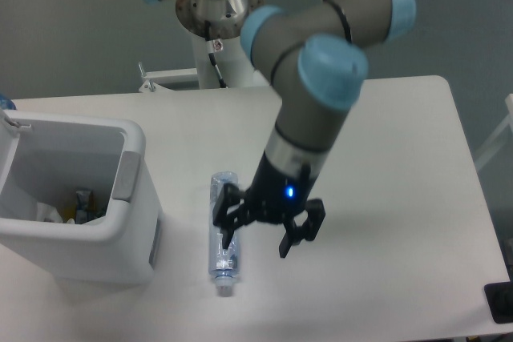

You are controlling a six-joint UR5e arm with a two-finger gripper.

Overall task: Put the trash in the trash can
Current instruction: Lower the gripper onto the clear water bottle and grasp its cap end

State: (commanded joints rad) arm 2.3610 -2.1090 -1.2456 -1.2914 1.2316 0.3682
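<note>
The clear crushed bottle (224,266) lies lengthwise on the white table, its white cap toward the front edge. My gripper (258,236) is open and well above the table, just right of the bottle. Its left finger (228,222) overlaps the bottle's middle and its right finger (290,239) stands clear over bare table. The white trash can (80,258) with a grey side panel stands left of the bottle. Small crumpled bits (82,204), one with dark print, lie at its bottom; I cannot tell whether the wrapper is among them.
The arm's base (212,6) stands behind the table's back edge. A dark object (501,303) sits at the front right corner. The table's front edge runs close below the bottle cap.
</note>
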